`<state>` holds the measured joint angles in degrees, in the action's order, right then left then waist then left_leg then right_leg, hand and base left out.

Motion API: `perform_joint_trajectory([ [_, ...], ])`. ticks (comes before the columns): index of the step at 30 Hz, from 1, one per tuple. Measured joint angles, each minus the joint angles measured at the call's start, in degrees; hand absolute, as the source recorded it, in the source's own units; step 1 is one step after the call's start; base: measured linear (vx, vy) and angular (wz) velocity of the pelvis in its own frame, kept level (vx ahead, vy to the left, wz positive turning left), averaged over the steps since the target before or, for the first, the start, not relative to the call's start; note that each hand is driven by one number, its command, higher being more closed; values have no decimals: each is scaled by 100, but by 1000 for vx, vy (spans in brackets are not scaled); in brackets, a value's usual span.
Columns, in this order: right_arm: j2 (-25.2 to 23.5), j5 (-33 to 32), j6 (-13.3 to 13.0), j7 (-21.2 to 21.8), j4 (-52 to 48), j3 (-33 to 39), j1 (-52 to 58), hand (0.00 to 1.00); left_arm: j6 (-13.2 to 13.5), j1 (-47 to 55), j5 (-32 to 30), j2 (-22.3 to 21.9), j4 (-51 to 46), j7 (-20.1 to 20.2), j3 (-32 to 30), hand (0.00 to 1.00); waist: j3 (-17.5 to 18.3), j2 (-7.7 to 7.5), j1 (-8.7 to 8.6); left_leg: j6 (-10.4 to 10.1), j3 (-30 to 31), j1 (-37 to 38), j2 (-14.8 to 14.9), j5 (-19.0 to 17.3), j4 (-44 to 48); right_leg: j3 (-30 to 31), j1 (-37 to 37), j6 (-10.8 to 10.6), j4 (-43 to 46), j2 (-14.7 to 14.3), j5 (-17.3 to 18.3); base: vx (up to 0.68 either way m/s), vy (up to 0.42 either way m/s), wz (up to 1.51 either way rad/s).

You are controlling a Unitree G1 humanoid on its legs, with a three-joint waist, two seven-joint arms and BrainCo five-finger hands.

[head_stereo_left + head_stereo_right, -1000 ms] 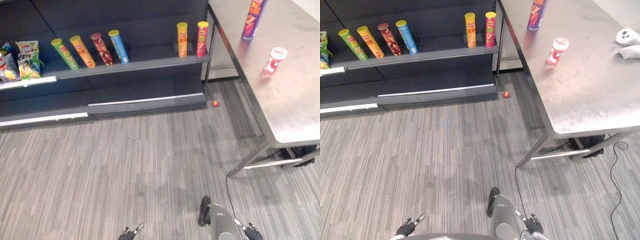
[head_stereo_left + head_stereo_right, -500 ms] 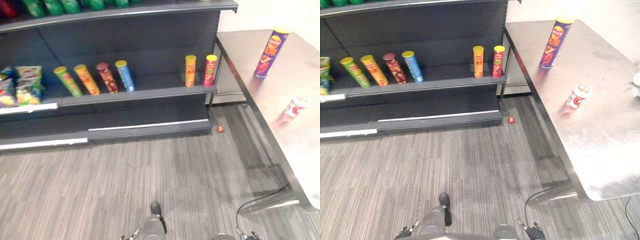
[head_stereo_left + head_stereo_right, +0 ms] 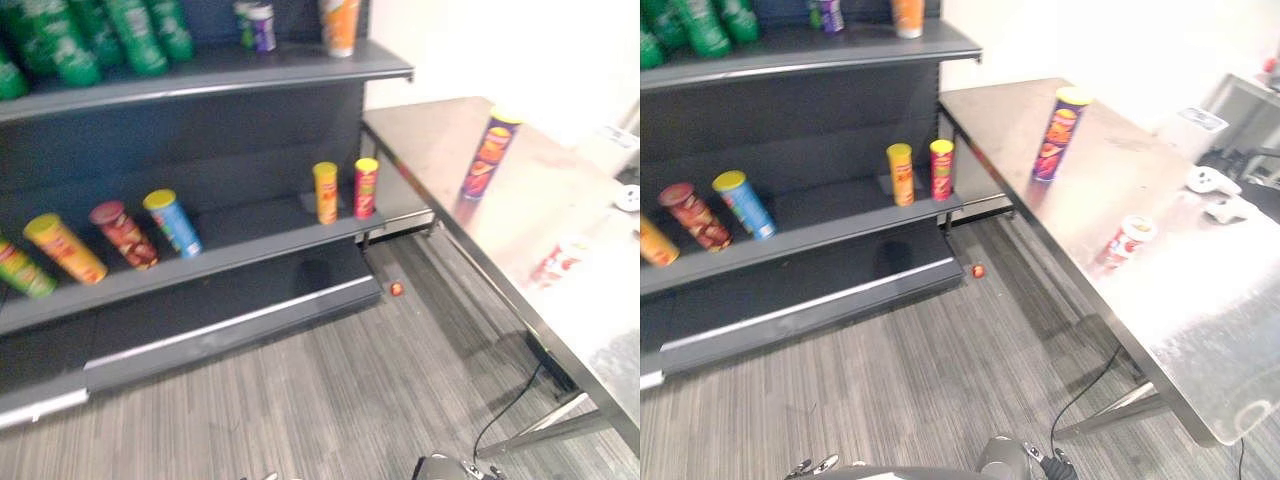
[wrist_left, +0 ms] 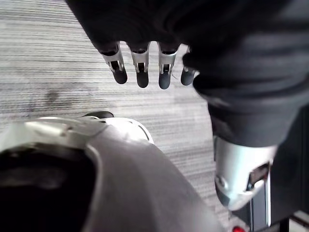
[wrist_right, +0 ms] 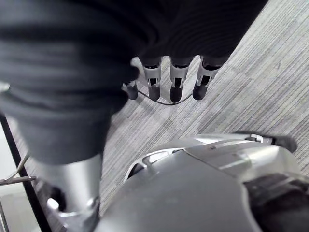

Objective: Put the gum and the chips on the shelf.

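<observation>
Two items are left to move, and by the look of it none of the job is done: both sit on the table, well apart from the shelving. The dark shelf unit (image 3: 830, 215) takes the left and upper left of the eye views. Its middle board carries tube cans, a yellow can (image 3: 900, 174) among them, with bare room between. The steel table (image 3: 1200, 290) runs down the right side. Grey striped carpet (image 3: 940, 380) covers the lower frame.

The tall purple chips can (image 3: 1060, 135) stands upright on the table, right of upper centre. The small red-and-white gum tub (image 3: 1128, 240) sits below and right of it. The left hand (image 4: 140, 63) and the right hand (image 5: 176, 82) hang over carpet, fingers straight, holding nothing. A tiny red object (image 3: 978, 270) lies on the floor by the shelf's foot.
</observation>
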<state>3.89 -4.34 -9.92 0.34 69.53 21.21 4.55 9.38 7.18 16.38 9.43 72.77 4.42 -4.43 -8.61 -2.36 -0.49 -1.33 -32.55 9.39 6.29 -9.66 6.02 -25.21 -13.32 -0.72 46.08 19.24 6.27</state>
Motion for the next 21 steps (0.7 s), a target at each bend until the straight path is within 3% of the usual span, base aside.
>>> perform_joint_trajectory([
  [1, 13, 2, 3, 17, -15, -26, 8, 0, -7, -7, -117, -26, 12, 60, 5, 0, -21, 20, -32, -69, -117, 150, -43, 3, -189, -320, 102, 93, -470, -105, 124, 200, 0, -90],
  [2, 133, 3, -2, 21, -28, -29, -70, 0, -5, -29, -188, -103, 8, 110, 9, 0, 1, 297, -38, -167, -168, 196, 7, 121, -413, -485, 161, 74, -825, -312, 125, 208, 6, -89],
  [4, 266, 11, -5, 35, -142, -56, -178, 0, -8, -151, -330, -213, 0, 173, 81, 0, -237, 462, -147, -180, -309, 171, 50, 169, -512, -689, -173, -91, -534, -210, 206, 122, -20, -64],
  [5, 238, 15, 2, 31, -138, -37, -176, 0, -5, -204, -398, -187, 0, 188, 77, 0, -252, 465, -139, -222, -441, 191, 71, 188, -559, -875, -158, -153, -1452, -293, 269, 50, -51, -51],
  [6, 186, 62, 4, 34, -136, -54, -152, 0, -5, -211, -419, -162, 3, 203, 70, 0, -241, 373, -100, -282, -482, 209, 7, 185, -608, -991, -120, -163, -2037, -292, 58, 133, -159, -64],
  [7, 110, 127, 20, 30, -123, -23, -120, 0, -18, -250, -433, -97, 18, 200, 21, 0, -304, 299, -91, -436, -607, 387, -51, 215, -782, -1145, -31, 277, -2414, -378, -105, 128, -128, -49],
  [9, 116, 216, 46, 36, -160, -56, -98, 0, -10, -233, -522, -183, 2, 234, -49, 0, -260, 386, -109, -530, -643, 473, 66, 275, -922, -1266, 35, 306, -2521, -607, -50, 163, -136, -36],
  [12, 114, 282, 116, 51, -167, -73, -64, 0, -20, -220, -602, -214, -56, 275, -188, 0, -232, 395, -98, -636, -703, 641, 208, 292, -808, -1289, 200, 216, -2502, -735, 288, 114, -94, -7],
  [14, 116, 321, 116, 54, -157, -147, 17, 0, -20, -195, -586, -175, -96, 271, -220, 0, -154, 293, -85, -834, -553, 222, 523, 136, 434, -1318, 334, 245, -2667, -702, 341, 82, -104, 4],
  [15, 149, 325, 116, 64, -121, -231, 25, 0, -19, -181, -545, -146, -119, 265, -219, 0, -143, 290, -91, -810, -272, -264, 902, 158, 1743, -1342, 554, 175, -2932, -751, 293, 60, -118, -5],
  [16, 200, 320, 117, 64, -103, -341, 39, 0, -34, -182, -479, -203, -121, 257, -221, 0, -135, 390, -92, -725, -73, -565, 1221, 283, 2607, -1333, 720, 128, -3089, -865, 256, 91, -139, -37],
  [17, 304, 317, 114, 67, -109, -425, 106, 0, 5, -81, -254, -314, -191, 192, -319, 0, -76, 588, -82, -553, 257, -831, 1590, 650, 3590, -1184, 959, 163, -3234, -1088, 237, 89, -80, -46],
  [19, 377, 312, 115, 65, -110, -416, 154, 0, 1, -31, -98, -375, -258, 137, -337, 0, 3, 623, -68, -540, 577, -1082, 1744, 1072, 4256, -857, 1153, 235, -3446, -1264, 219, 168, -7, -82],
  [21, 380, 203, 112, 30, -110, -359, 107, 0, -5, -23, -81, -404, -259, 150, -400, 0, 22, 662, -34, -553, 762, -1305, 1628, 621, 4594, -390, 1205, 269, -3581, -1315, 202, 207, 74, -113],
])
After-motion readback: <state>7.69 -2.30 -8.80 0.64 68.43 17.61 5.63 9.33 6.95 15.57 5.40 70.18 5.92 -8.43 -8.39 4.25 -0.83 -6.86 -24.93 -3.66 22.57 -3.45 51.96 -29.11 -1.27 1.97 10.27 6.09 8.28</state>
